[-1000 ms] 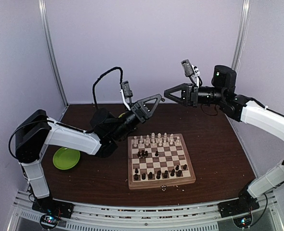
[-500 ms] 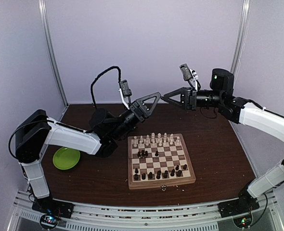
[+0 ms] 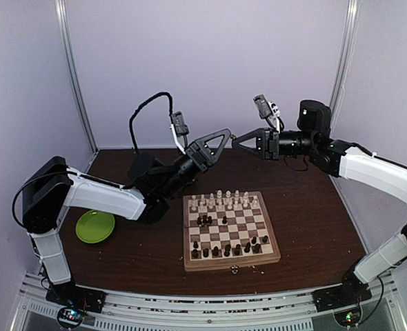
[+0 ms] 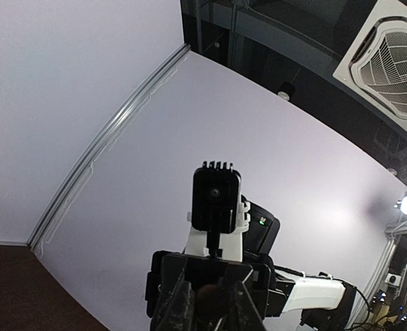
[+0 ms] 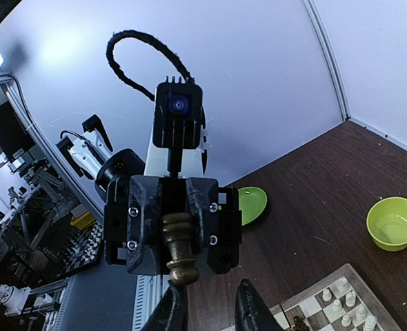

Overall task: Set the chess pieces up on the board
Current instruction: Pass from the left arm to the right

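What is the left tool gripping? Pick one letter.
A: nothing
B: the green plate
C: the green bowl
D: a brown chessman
D: the right wrist view shows the left tool clamped on a brown chessman.

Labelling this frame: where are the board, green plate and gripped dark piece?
board (image 3: 217, 263), top external view, near rim
green plate (image 3: 95, 227), top external view, bare centre
dark piece (image 5: 179, 249), right wrist view, its middle

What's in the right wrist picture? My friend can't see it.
The left arm, facing the camera, grips a dark brown wooden chess piece in its jaws. Behind it lie a lime-green plate, a lime-green bowl and a corner of the checkered wooden chessboard.
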Controlling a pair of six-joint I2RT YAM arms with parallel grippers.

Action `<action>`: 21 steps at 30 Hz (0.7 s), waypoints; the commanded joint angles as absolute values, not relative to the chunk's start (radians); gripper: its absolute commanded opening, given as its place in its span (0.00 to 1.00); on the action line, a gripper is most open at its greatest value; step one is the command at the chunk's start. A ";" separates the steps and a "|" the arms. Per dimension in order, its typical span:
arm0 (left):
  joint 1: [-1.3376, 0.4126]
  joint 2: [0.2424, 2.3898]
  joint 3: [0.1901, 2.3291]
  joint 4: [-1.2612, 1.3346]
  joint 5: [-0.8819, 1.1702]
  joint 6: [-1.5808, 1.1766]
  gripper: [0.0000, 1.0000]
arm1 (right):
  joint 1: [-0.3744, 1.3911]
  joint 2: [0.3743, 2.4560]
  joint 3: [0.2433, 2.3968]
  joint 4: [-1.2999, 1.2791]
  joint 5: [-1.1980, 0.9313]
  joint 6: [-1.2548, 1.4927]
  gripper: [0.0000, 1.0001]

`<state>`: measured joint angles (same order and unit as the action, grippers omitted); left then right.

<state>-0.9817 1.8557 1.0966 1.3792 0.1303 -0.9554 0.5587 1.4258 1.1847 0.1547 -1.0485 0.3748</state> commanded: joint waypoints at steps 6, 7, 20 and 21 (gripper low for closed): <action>-0.985 1.868 1.124 1.412 0.143 -0.940 0.09 | 0.569 1.403 1.204 0.197 -1.051 0.384 0.28; -0.985 1.868 1.123 1.412 0.143 -0.938 0.09 | 0.569 1.397 1.203 0.196 -1.048 0.381 0.28; -0.985 1.870 1.135 1.399 0.150 -0.933 0.09 | 0.568 1.381 1.200 0.198 -1.055 0.387 0.22; -0.985 1.870 1.134 1.398 0.150 -0.933 0.09 | 0.569 1.381 1.200 0.201 -1.055 0.390 0.22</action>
<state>-0.9825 1.8603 1.1072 1.3746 0.1352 -0.9504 0.5652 1.4063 1.1851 0.1696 -1.0512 0.3901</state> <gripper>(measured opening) 0.122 0.220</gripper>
